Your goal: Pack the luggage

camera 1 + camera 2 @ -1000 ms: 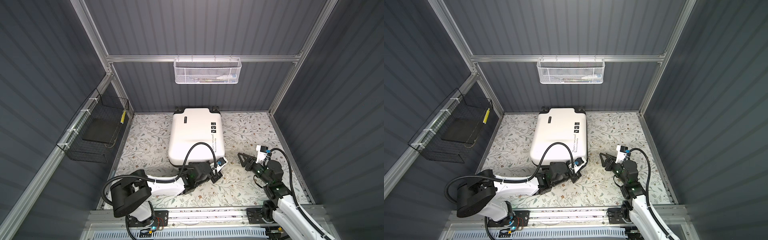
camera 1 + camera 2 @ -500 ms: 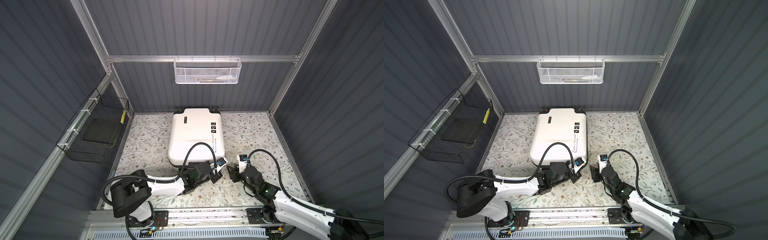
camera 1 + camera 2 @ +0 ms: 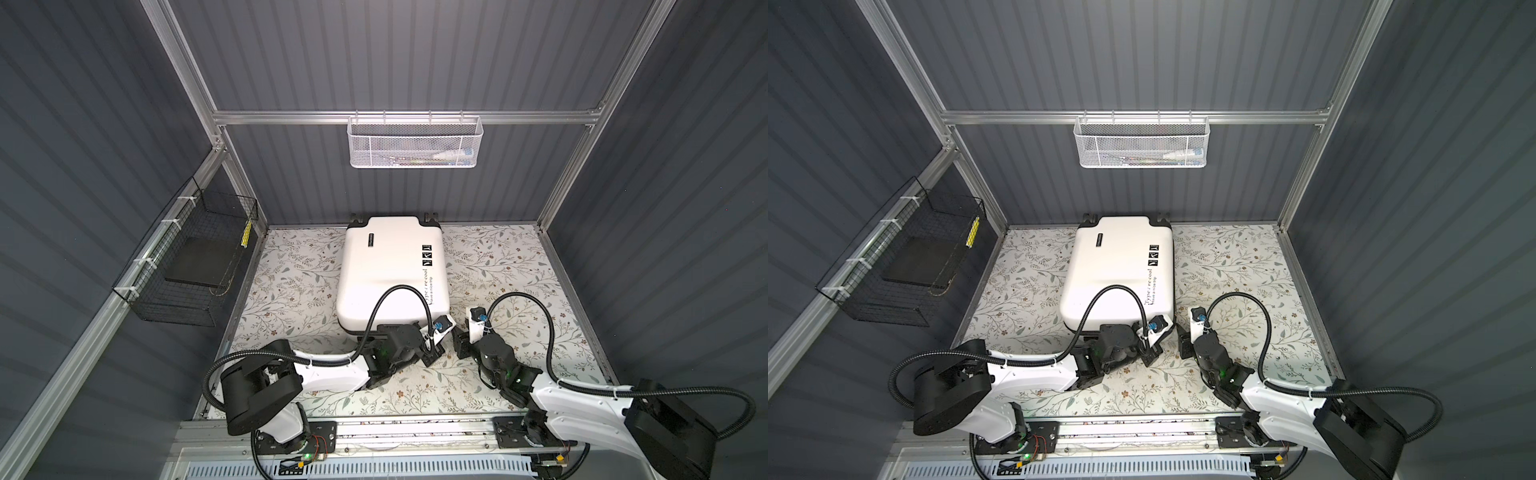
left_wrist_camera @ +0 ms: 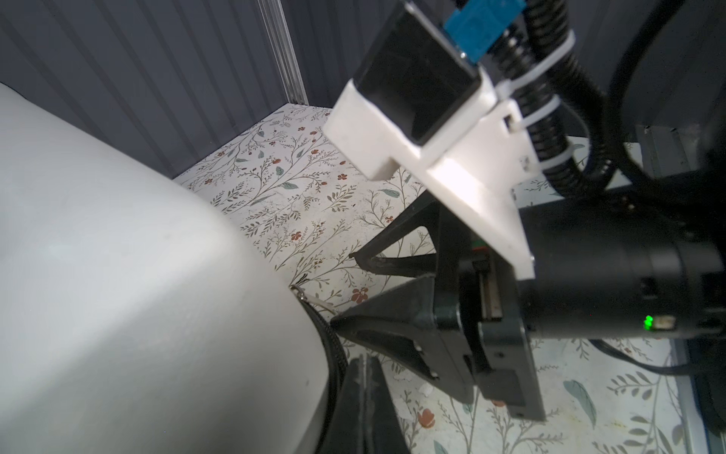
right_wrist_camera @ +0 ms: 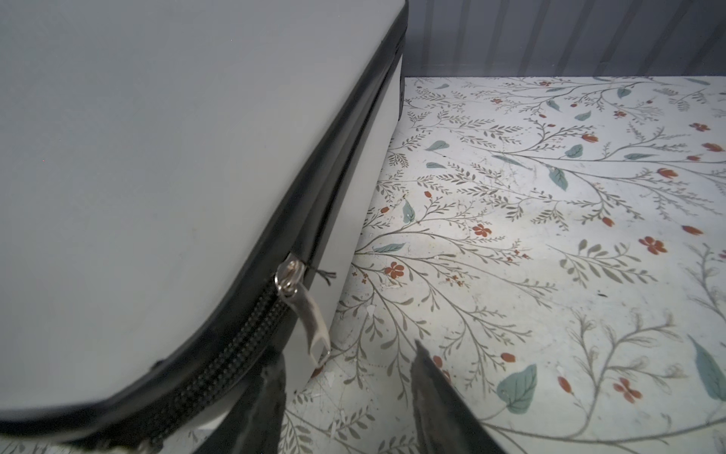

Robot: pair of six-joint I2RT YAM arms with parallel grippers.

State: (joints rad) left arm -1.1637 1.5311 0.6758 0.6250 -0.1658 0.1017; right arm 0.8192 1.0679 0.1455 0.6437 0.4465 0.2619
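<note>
Both top views are looking steeply down from high up at the front onto the whole counter (image 3: 498,266) around the luggage (image 3: 386,266), while both wrist cameras are sitting low and close, sharing the luggage's zipper corner (image 5: 290,283) from different sides.

Bright light from above; the luggage (image 4: 118,275) blurs close up.
</note>
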